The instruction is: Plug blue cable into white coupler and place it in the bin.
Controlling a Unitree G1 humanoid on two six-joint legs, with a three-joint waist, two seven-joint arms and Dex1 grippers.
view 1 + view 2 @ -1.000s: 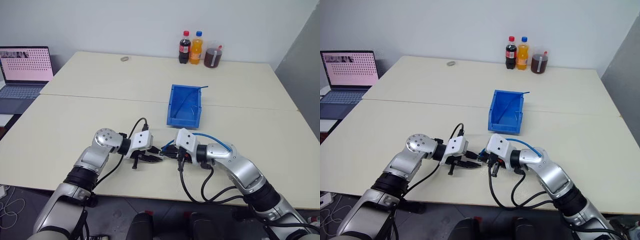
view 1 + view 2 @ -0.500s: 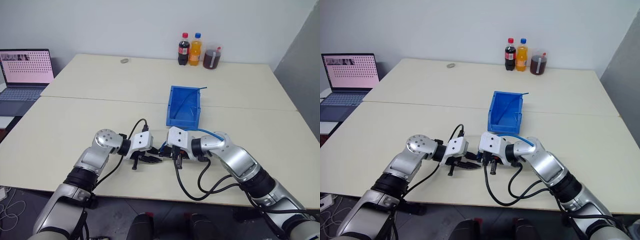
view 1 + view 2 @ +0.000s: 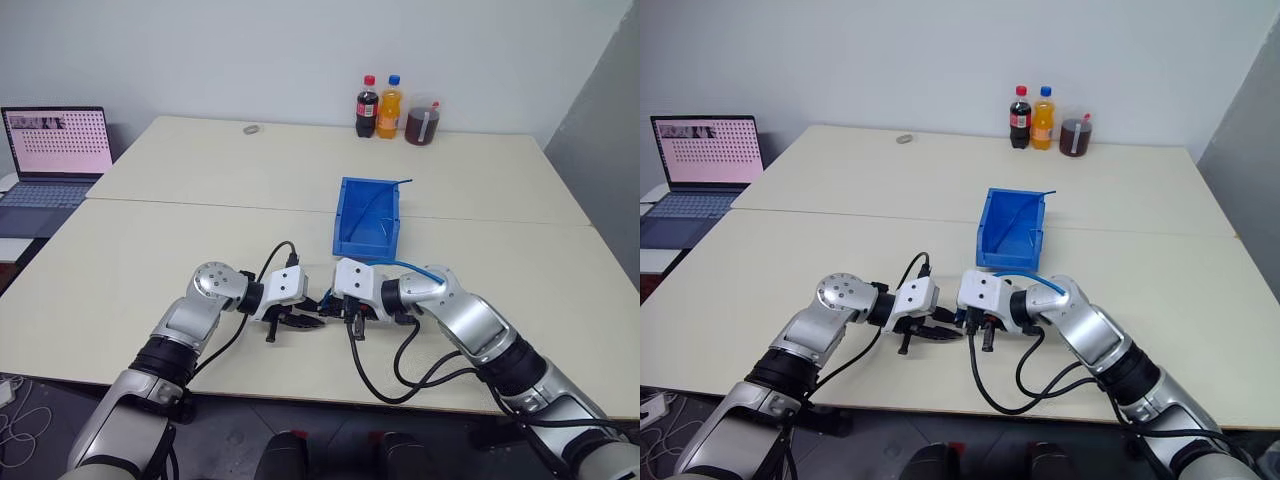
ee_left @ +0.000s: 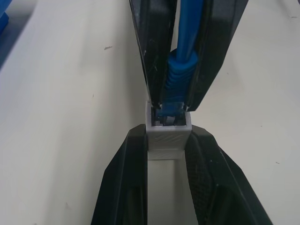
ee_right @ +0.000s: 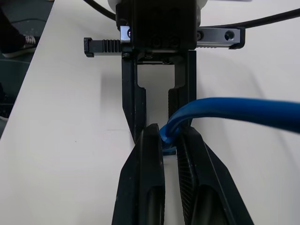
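Observation:
My two grippers meet tip to tip just above the table's near middle. The left gripper (image 4: 168, 133) is shut on the white coupler (image 4: 168, 138). The right gripper (image 5: 169, 133) is shut on the blue cable (image 5: 225, 112) right behind its plug (image 4: 176, 82). The plug's tip sits in the coupler's dark opening, and the two are lined up straight. From the head, the cable (image 3: 420, 268) arcs back over my right wrist. The bin (image 3: 365, 243) stands beyond the grippers, a short way up the table, with a thin blue strand across its inside.
Two soda bottles (image 3: 368, 100) and a jar of dark liquid (image 3: 422, 120) stand at the far edge. An open laptop (image 3: 55, 160) sits on a side table at far left. A small round object (image 3: 250, 128) lies far back. Black arm cables loop off the near edge.
My right gripper has shifted left and turned, bringing the plug up to the coupler. The left gripper has held still. The camera has tilted a little.

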